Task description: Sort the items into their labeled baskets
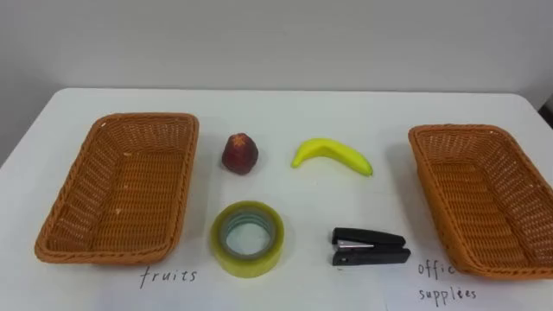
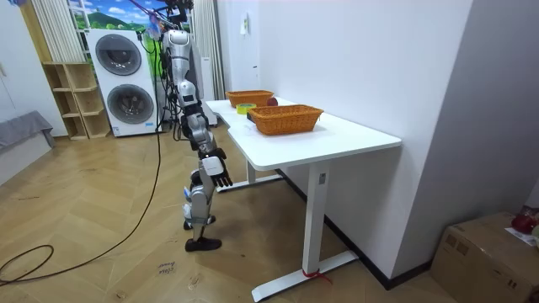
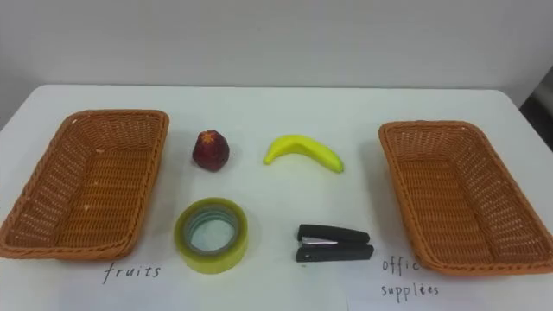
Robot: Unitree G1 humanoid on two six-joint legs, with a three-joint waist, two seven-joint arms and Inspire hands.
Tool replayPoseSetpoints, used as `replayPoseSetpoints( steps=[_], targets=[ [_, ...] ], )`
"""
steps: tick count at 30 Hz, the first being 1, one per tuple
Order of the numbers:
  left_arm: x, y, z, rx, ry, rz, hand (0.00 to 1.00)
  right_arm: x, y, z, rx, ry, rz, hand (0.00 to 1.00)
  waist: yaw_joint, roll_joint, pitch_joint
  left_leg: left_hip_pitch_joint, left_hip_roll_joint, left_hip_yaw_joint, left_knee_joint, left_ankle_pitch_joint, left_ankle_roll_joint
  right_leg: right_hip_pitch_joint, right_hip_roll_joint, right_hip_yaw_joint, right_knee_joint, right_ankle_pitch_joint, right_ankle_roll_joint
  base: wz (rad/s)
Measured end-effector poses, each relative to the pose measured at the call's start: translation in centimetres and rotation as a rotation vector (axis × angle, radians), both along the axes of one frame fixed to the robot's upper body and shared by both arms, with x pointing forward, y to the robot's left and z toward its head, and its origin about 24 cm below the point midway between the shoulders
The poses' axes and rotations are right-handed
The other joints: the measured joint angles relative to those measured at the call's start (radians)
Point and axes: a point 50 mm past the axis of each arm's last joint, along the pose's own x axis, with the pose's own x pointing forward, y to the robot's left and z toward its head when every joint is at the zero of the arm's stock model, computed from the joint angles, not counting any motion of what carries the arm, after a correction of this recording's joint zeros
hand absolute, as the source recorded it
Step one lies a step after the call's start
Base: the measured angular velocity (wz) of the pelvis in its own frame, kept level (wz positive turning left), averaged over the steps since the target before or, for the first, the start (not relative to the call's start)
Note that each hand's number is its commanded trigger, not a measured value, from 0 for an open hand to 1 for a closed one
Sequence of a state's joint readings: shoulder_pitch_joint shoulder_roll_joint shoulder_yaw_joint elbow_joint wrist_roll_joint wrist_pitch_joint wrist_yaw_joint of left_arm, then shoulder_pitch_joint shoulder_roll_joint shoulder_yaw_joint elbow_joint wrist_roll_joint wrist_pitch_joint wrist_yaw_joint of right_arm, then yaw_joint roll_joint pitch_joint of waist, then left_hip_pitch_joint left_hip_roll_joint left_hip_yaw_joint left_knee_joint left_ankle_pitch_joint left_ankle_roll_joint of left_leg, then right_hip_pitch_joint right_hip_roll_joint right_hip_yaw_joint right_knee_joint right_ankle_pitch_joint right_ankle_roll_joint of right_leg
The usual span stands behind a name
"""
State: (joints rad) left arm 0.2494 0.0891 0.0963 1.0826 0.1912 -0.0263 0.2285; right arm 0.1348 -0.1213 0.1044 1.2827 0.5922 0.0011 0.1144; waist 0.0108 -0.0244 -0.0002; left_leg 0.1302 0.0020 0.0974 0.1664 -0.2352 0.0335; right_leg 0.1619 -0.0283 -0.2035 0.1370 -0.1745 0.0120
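The right hand (image 2: 216,167) hangs at the robot's side in the room view, below the level of the table's (image 1: 285,112) top and just off its front edge. Its fingers are loose and slightly spread, pointing down at the floor. It holds nothing and touches nothing. The arm runs down from the shoulder with a slight bend, leaning a little toward the table. The robot stands upright on the wooden floor at the table's long front side, facing it.

None of the task's things has been sorted. The left basket (image 1: 130,190) sits by the table's left edge and the right basket (image 1: 484,199) by its right edge. Both are empty, and each has a handwritten label on the surface by its front rim.

The four items lie between the baskets on the bare top. The red fruit (image 1: 239,153) stands toward the far edge, just beside the left basket's right rim. The banana (image 1: 333,155) lies to its right, near the middle of the table, curved with its ends pointing toward the front. The tape roll (image 1: 246,263) lies flat near the front edge, in front of the red fruit. The black stapler (image 1: 370,247) lies closed to the right of the tape roll, in front of the banana and well short of the right basket. None of the four touches another.
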Motion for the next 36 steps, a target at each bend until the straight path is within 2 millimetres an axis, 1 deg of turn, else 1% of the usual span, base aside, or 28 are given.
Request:
replayPoseSetpoints(
  steps=[2, 5, 7, 9, 10, 12, 18, 23, 27, 29, 31, 33, 36],
  targets=[
    [-0.2, 0.0, 0.0, 0.003, 0.013, -0.001, 0.00, 0.0, 0.0, 0.0, 0.002, 0.002, 0.002, 0.00, 0.000, 0.001, 0.0001, 0.001, 0.000, 0.000, 0.000, 0.000, 0.000, 0.000, 0.000, 0.002, 0.000, 0.000, 0.000, 0.00],
    [-0.6, 0.0, -0.1, 0.022, 0.053, -0.051, 0.00, 0.0, 0.0, 0.0, 0.003, 0.000, 0.011, 0.00, 0.005, 0.002, 0.0013, 0.001, 0.000, 0.000, 0.000, 0.000, 0.000, -0.001, 0.000, 0.005, 0.000, 0.000, 0.000, 0.00],
    [-0.6, 0.1, -0.1, 0.046, 0.060, -0.069, 0.00, 0.2, -0.1, 0.0, 0.001, -0.001, 0.024, 0.00, 0.007, 0.003, 0.0050, -0.001, 0.000, -0.002, 0.001, 0.000, 0.000, -0.002, 0.000, 0.005, 0.000, 0.000, 0.000, 0.00],
    [-0.6, 0.1, 0.0, 0.062, 0.057, -0.066, 0.00, 0.2, -0.2, 0.0, 0.001, -0.001, 0.025, 0.00, 0.010, 0.005, 0.0057, -0.001, 0.000, -0.002, 0.001, 0.000, 0.000, -0.003, 0.000, 0.005, 0.000, 0.000, 0.000, 0.00],
    [-0.9, 0.2, 0.0, 0.066, 0.064, -0.063, 0.00, 0.2, -0.2, 0.0, 0.002, -0.001, 0.026, 0.00, 0.018, 0.005, 0.0067, -0.001, 0.000, -0.002, 0.001, 0.000, 0.000, -0.003, 0.001, 0.005, 0.000, 0.000, 0.000, 0.00],
    [-1.0, 0.2, -0.1, 0.067, 0.074, -0.061, 0.00, 0.2, -0.1, 0.0, 0.006, -0.001, 0.024, 0.00, 0.019, 0.005, 0.0075, -0.002, 0.000, -0.002, 0.000, 0.000, 0.000, -0.003, 0.001, 0.005, -0.001, 0.000, 0.000, 0.00],
    [-1.7, 0.2, -0.1, 0.065, 0.107, -0.053, 0.00, 0.3, 0.0, 0.0, 0.019, -0.001, -0.007, 0.00, 0.022, 0.003, 0.0082, 0.000, 0.000, -0.001, 0.002, 0.000, 0.000, -0.002, 0.001, 0.005, 0.000, 0.000, 0.000, 0.00],
    [-2.1, 0.2, -0.2, 0.065, 0.120, -0.044, 0.00, 0.0, 0.1, -0.1, 0.012, 0.012, -0.034, 0.00, 0.019, 0.000, 0.0079, 0.002, 0.000, -0.002, 0.001, 0.000, 0.000, 0.001, 0.001, 0.007, 0.000, 0.000, 0.000, 0.00],
    [-2.2, 0.7, -0.1, 0.075, 0.118, -0.011, 0.00, -1.3, -0.4, 0.0, 0.003, 0.029, -0.130, 0.00, 0.017, -0.003, 0.0072, 0.003, 0.000, 0.000, 0.001, 0.000, 0.000, 0.000, 0.001, 0.010, 0.000, 0.000, 0.000, 0.00],
    [-2.2, 0.8, 0.0, 0.080, 0.117, -0.006, 0.00, -1.6, -0.6, 0.0, -0.005, 0.032, -0.172, 0.00, 0.013, -0.003, 0.0074, 0.001, 0.000, 0.000, 0.001, 0.000, 0.000, 0.000, 0.001, 0.010, 0.000, 0.000, 0.000, 0.00],
    [-2.3, 0.9, 0.0, 0.084, 0.118, 0.003, 0.00, -2.5, -0.8, 0.1, -0.016, 0.051, -0.239, 0.00, -0.001, -0.004, 0.0072, 0.002, 0.000, -0.001, 0.001, 0.000, 0.000, 0.000, 0.001, 0.009, 0.001, 0.000, 0.000, 0.00],
    [-2.4, 1.0, 0.0, 0.086, 0.120, 0.008, 0.00, -2.7, -1.1, 0.1, -0.023, 0.052, -0.294, 0.00, -0.008, -0.004, 0.0070, 0.002, 0.001, 0.000, 0.001, 0.000, 0.000, -0.001, 0.001, 0.010, 0.002, 0.000, 0.000, 0.00],
    [-2.1, 1.3, 0.1, 0.095, 0.105, 0.015, 0.00, -3.2, -1.6, 0.2, -0.037, 0.067, -0.347, 0.00, -0.020, -0.009, 0.0061, 0.002, 0.001, 0.003, 0.001, 0.000, 0.000, -0.003, 0.001, 0.012, 0.003, 0.000, 0.000, -0.01]
  ],
)
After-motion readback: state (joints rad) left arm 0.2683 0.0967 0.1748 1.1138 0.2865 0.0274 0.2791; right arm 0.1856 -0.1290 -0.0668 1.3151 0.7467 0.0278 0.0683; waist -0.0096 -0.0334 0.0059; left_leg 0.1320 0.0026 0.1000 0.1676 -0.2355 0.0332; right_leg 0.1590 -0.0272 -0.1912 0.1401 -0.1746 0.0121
